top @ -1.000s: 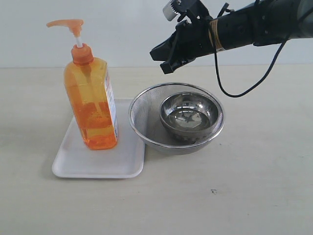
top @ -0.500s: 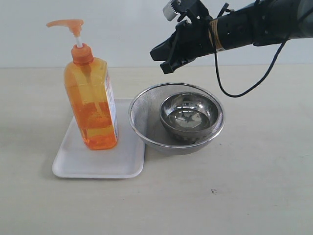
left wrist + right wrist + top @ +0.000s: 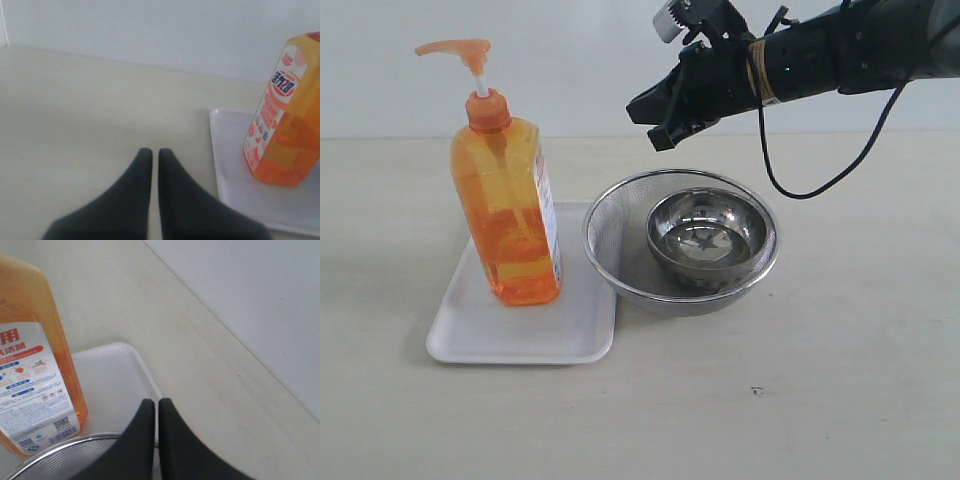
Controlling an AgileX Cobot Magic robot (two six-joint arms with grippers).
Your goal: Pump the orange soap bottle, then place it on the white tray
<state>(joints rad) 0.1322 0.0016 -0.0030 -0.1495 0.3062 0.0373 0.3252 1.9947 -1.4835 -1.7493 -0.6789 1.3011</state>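
Placement looks done, orange soap bottle [image 3: 508, 215] upright on the white tray [image 3: 525, 342], so right gripper [image 3: 662, 135] and left gripper [image 3: 151, 152], both pinched together empty, should back away gently.

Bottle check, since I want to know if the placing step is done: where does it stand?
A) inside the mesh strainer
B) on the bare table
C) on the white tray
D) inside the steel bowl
C: the bottle stands upright on the tray, beside the strainer and not inside it.
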